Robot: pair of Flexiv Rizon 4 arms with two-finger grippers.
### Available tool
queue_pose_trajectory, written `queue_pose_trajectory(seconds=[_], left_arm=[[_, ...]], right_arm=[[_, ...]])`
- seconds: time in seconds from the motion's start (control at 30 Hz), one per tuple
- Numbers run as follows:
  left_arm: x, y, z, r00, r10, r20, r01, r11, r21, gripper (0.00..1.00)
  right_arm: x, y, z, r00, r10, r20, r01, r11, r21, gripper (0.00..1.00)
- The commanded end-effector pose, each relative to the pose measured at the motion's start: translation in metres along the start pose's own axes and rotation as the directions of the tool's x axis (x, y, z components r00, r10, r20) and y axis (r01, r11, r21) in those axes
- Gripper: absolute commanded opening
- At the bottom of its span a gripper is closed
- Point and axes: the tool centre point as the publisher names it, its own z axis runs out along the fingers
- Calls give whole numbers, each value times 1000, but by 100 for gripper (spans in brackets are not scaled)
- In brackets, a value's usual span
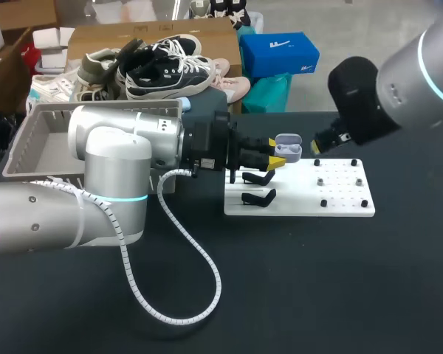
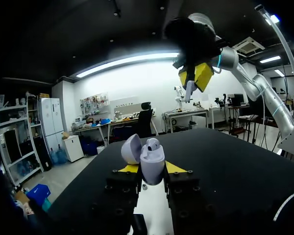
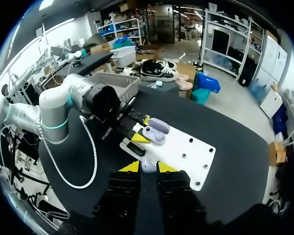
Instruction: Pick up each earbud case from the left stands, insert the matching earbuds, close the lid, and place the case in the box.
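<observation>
Black counter (image 1: 317,280) carries a white pegged board (image 1: 295,203); near it, left jaws clamp an open lilac earbud case (image 1: 288,150), right jaws pinch a small white earbud (image 3: 148,166).

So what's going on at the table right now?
The left claw is shut on an open lavender earbud case, holding it above the white stand board. One earbud seems to sit in the case. The right claw hangs above it, gripping a second earbud that is not yet inserted. Two black stands on the board are bare. The grey box sits behind the left arm.
</observation>
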Motion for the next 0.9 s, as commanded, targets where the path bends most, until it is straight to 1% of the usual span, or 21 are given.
queue_pose_trajectory(seconds=[0.03, 0.17, 0.2, 0.23, 0.43, 0.63, 0.9], left_arm=[[1, 1, 0, 1000, 1, 2, -1, 1000, 1, 0], [1, 1, 0, 1000, 1, 2, -1, 1000, 1, 0], [1, 1, 0, 1000, 1, 2, -1, 1000, 1, 0], [1, 1, 0, 1000, 1, 2, -1, 1000, 1, 0], [1, 1, 0, 1000, 1, 2, -1, 1000, 1, 0], [1, 1, 0, 1000, 1, 2, -1, 1000, 1, 0], [1, 1, 0, 1000, 1, 2, -1, 1000, 1, 0]], right_arm=[[-12, 11, 11, 997, -39, -60, 39, 999, -11, 0], [-20, 21, 18, 993, -95, -65, 93, 995, -30, 0], [-21, 22, 20, 992, -109, -64, 107, 994, -24, 0], [-23, 24, 22, 991, -121, -65, 119, 992, -38, 0], [-32, 30, 36, 978, -194, -75, 190, 980, -53, 0], [-38, 27, 53, 974, -211, -87, 206, 977, -61, 0], [-45, 13, 75, 973, -201, -112, 195, 979, -60, 0]])
